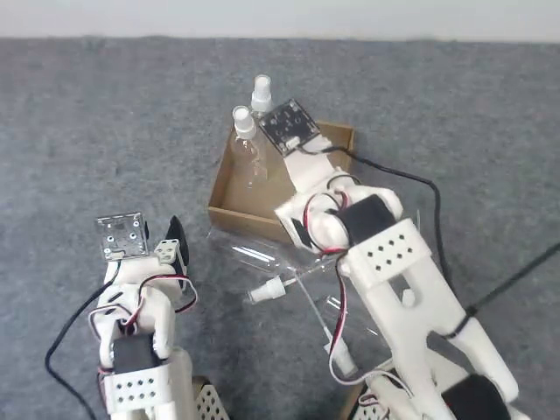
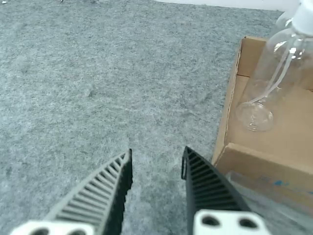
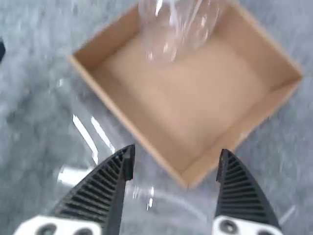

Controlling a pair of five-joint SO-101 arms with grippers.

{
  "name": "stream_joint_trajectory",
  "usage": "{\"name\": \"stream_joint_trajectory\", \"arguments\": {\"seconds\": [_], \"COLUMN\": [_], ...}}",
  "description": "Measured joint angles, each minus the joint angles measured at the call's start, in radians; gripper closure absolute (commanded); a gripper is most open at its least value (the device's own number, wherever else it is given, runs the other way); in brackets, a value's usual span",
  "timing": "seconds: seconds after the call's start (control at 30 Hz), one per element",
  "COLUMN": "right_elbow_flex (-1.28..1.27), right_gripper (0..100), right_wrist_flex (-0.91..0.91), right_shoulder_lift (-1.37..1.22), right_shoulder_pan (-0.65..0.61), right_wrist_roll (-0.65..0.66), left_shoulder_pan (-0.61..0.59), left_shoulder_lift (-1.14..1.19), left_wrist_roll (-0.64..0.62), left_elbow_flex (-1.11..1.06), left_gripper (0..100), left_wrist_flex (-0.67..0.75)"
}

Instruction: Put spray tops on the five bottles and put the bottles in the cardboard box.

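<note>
Grey carpet (image 1: 96, 122) spreads under the cardboard box (image 1: 245, 220).

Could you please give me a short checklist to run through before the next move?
1. Right gripper open, empty: ok.
2. Left gripper open, empty: ok.
3. Cardboard box has free floor: ok.
4. Spray bottle standing upright in the box: ok.
5. All bottles boxed: not ok; a clear bottle lies on the table outside the box.
6. That bottle capped: cannot tell.
</note>
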State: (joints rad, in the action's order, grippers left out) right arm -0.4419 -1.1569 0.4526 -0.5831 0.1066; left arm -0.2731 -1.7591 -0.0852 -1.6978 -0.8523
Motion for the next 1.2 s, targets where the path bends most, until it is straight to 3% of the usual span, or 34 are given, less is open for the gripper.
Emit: {"name": "stream_joint_trajectory", "arguments": {"seconds": [0.67, 1.1, 1.2], "right_elbow_flex": [0.000, -0.275, -0.321], "right_gripper": [78.2, 78.2, 78.2], "right_wrist_flex": [-0.463, -0.368, -0.330], "right_shoulder_lift": [0.034, 0.034, 0.034], "right_shoulder_pan": [0.000, 0.000, 0.000], "right_wrist_roll": [0.005, 0.009, 0.080], "left_shoulder_pan": [0.000, 0.000, 0.000], "left_shoulder_lift": [0.000, 0.000, 0.000], "left_wrist_roll": [0.000, 0.000, 0.000], "left_elbow_flex": [0.000, 0.000, 0.000], "left_gripper": [84, 84, 84], "left_wrist_flex": [0.000, 0.000, 0.000]}}
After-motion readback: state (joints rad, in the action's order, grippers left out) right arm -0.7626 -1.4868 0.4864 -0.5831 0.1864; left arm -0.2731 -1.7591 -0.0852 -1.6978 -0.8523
